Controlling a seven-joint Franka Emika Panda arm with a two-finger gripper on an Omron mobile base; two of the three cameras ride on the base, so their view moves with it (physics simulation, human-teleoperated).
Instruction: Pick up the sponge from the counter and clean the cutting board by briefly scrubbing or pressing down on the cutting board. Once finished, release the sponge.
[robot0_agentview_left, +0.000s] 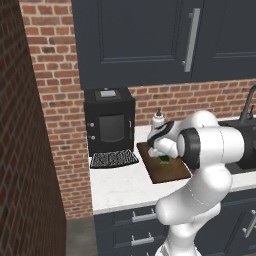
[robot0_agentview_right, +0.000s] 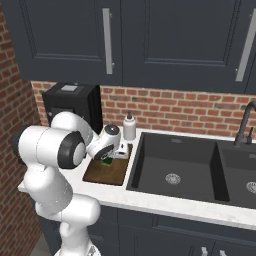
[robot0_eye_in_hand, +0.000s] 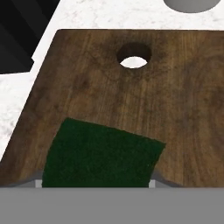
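The dark brown cutting board lies on the white counter, just left of the sink. In the hand view the board has its round hole toward the far end. The dark green sponge rests flat on the board's near part. My gripper points down over the board and is shut on the sponge. Only slivers of the fingertips show beside the sponge at the bottom of the hand view.
A black coffee machine stands at the back left, with a black mesh mat in front of it. A white soap bottle stands behind the board. The dark sink and faucet lie to the right. A brick wall closes the left.
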